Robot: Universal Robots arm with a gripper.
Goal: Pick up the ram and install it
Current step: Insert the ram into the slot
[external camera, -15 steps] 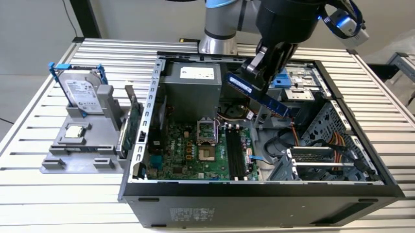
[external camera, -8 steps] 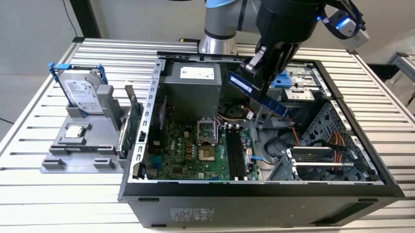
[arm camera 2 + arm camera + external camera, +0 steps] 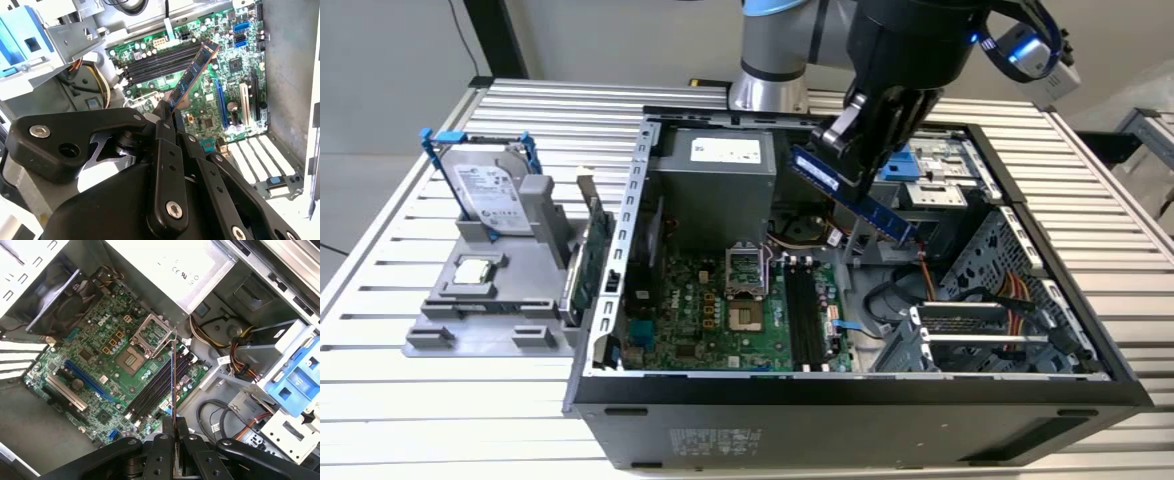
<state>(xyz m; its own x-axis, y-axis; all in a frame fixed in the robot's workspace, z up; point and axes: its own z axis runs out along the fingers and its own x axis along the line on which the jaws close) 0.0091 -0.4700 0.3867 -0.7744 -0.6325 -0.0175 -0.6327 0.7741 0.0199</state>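
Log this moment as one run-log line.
gripper: shut on ram | ram: tilted in air over open computer case | memory slots: empty | install: not yet done

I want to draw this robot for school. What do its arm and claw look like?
The arm is a round silver-grey tube with a blue band. Near its end sits a chunky black part, with black cables looping beside it. The claw is black, made of flat jointed bars with silver screws.

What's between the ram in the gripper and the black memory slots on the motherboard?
Nothing: in the first wrist view the stretch from the ram to the memory slots is bare.
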